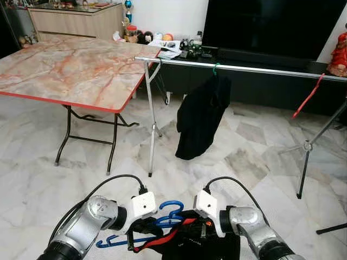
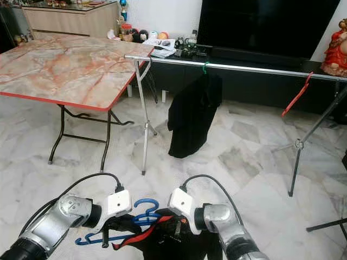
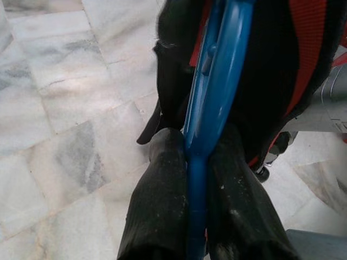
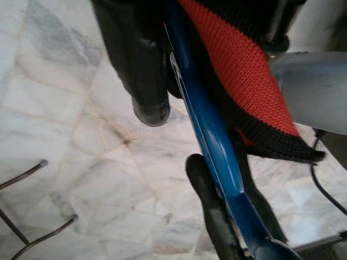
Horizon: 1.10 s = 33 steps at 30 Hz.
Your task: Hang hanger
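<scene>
Still early going: the right claw is open around the blue hanger [image 1: 169, 213], the left claw [image 3: 198, 162] clamping it, holding it with a black-and-red garment [image 1: 187, 238] low over the floor, well short of the rail [image 1: 244, 67] where a black shirt [image 1: 200, 116] is already hanging.

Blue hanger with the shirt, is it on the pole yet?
Not yet. One black garment already hangs on the silver rail. Only the left gripper holds the blue hanger low above the floor. Lifting and hooking it remain.
</scene>
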Available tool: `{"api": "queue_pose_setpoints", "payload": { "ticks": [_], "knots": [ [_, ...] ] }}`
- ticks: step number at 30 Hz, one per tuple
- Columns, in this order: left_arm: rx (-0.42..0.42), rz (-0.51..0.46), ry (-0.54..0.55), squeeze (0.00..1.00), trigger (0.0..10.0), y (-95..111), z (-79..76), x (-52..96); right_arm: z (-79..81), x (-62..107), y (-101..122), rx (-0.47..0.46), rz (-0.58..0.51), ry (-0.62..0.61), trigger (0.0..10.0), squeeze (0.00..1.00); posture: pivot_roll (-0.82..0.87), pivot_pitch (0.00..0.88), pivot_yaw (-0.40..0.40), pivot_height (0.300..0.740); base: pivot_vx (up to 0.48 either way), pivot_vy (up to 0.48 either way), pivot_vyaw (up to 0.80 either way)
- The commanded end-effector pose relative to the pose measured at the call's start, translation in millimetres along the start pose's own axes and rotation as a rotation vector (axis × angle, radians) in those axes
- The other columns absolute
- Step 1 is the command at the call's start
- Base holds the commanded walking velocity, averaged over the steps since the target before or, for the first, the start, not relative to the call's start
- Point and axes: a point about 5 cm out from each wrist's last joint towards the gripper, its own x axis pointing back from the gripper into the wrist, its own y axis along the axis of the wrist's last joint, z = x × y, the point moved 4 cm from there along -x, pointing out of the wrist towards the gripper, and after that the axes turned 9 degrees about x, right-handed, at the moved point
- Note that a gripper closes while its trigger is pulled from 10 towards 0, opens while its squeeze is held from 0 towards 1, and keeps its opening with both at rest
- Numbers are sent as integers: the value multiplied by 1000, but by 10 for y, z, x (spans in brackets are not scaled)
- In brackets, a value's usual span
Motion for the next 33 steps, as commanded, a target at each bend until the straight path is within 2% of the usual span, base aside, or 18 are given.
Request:
{"api": "queue_pose_setpoints", "payload": {
  "ticks": [1,2,3,4,18,26,33],
  "knots": [
    [44,-20,80,0,0,11,145,80,60,-26,59,-18,-63,38,3333,0,245,0,-56,740,0,0,0],
    [46,-21,79,0,0,11,145,79,67,-20,54,-21,-66,42,2157,0,245,0,-56,740,0,0,0],
    [46,-21,79,0,0,11,145,79,71,-15,50,-23,-67,45,2157,0,245,0,-56,740,0,0,0],
    [48,-22,79,0,0,8,145,82,79,-4,43,-31,-73,48,0,0,244,0,-54,740,0,0,0],
    [81,-40,77,0,0,1,151,81,114,78,126,-124,-203,92,0,0,243,0,-54,740,0,0,0],
    [81,-39,75,0,0,-2,151,83,120,116,100,-162,-220,89,0,0,244,0,-54,740,0,0,0],
    [91,-46,71,0,0,-2,148,84,56,209,280,-247,-391,90,0,0,243,0,-53,740,0,0,0]
  ]
}}
